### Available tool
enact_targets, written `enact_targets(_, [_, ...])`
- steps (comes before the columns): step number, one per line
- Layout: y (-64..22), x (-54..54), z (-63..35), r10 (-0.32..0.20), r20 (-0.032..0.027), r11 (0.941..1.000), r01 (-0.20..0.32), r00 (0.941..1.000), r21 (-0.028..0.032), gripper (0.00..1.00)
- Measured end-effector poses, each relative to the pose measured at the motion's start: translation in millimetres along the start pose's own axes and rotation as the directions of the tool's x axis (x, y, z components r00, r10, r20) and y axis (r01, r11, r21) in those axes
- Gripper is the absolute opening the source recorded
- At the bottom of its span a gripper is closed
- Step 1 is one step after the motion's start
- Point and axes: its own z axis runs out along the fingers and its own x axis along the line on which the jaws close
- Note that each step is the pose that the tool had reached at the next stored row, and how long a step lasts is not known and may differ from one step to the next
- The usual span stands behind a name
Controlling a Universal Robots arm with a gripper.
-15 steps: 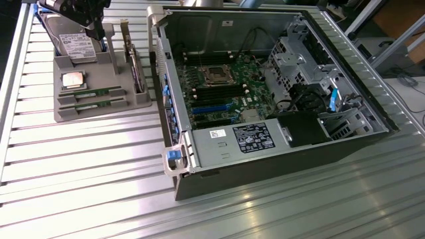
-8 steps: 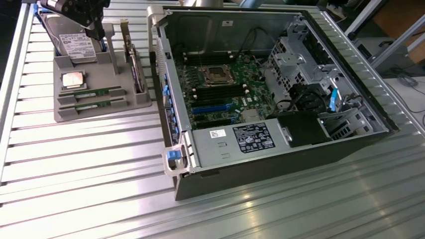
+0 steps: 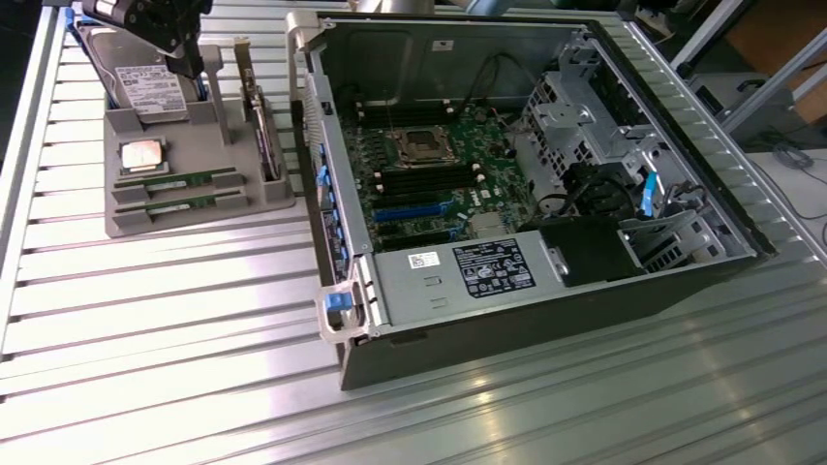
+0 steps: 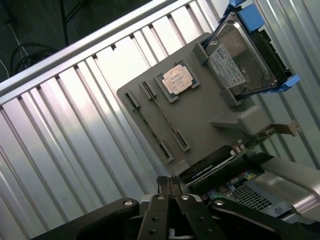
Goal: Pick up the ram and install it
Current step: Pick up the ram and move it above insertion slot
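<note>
Two ram sticks stand on edge in a grey holder (image 3: 194, 155), one (image 3: 178, 181) behind the other (image 3: 181, 203). In the wrist view they run as thin green strips (image 4: 163, 114) between the holder's slotted posts. My gripper (image 3: 197, 66) hangs above the far end of the holder, over the hard drive (image 3: 145, 82), well away from the ram. In the wrist view the fingertips (image 4: 169, 181) are pressed together with nothing between them, so it is shut and empty. The open computer case (image 3: 517, 165) shows the motherboard's dark memory slots (image 3: 420, 182).
The holder also carries a square silver processor (image 3: 142, 155), a hard drive in a blue frame (image 4: 245, 55) and an upright expansion card (image 3: 265, 136). The case's tall walls and drive cage (image 3: 582, 116) stand to the exterior view's right. Everything rests on a ribbed metal table (image 3: 168, 320).
</note>
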Motion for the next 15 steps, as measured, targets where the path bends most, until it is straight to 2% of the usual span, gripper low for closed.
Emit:
enact_targets(7, [0.0,0.0,0.0,-0.031,-0.0014,0.9995,0.031,0.9995,-0.0008,0.10])
enact_targets(15, [0.0,0.0,0.0,-0.096,-0.0042,0.9953,0.096,0.9953,-0.0026,0.10])
